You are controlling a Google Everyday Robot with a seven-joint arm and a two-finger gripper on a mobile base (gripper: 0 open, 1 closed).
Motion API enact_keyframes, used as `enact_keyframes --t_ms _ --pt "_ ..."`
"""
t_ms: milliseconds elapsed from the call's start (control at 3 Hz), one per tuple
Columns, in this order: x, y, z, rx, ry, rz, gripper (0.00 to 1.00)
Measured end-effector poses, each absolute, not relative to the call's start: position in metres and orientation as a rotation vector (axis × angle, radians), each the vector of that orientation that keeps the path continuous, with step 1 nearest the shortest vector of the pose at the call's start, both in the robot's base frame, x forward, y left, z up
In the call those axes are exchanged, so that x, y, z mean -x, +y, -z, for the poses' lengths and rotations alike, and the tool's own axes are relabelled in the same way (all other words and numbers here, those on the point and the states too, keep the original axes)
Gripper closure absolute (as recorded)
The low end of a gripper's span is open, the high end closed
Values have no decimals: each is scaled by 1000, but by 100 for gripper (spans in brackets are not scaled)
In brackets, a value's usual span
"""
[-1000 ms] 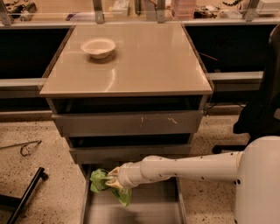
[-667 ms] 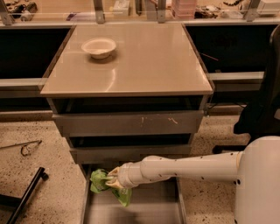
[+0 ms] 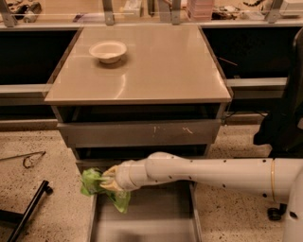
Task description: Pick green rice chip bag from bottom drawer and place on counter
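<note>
The green rice chip bag hangs crumpled at the left back corner of the open bottom drawer, partly over its left wall. My gripper reaches in from the right on a long white arm and is shut on the bag, holding it well above the drawer's grey floor. The beige counter lies above, at the top of the drawer cabinet.
A white bowl stands on the counter's back left. Two grey drawers with scratched fronts sit above the open one. A cluttered glass-railed shelf runs behind. A black bar and wire lie on the speckled floor at left.
The gripper and the bag have moved up and to the left; otherwise nothing has visibly changed.
</note>
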State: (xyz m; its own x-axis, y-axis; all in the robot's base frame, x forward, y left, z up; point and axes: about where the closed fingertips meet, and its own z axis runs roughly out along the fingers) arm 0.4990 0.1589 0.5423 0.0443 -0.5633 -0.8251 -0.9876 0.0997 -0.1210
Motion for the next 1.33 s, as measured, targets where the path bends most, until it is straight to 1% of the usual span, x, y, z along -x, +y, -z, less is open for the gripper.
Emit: enact_keyframes --t_ms 333,667,1000,1333 --pt "-491 183 -624 1566 1587 -659 100" --pt "-489 197 -681 1620 1522 -508 100" --pt "-488 200 -716 1636 1471 -434 100" --pt "-488 200 -717 1636 1471 -434 100"
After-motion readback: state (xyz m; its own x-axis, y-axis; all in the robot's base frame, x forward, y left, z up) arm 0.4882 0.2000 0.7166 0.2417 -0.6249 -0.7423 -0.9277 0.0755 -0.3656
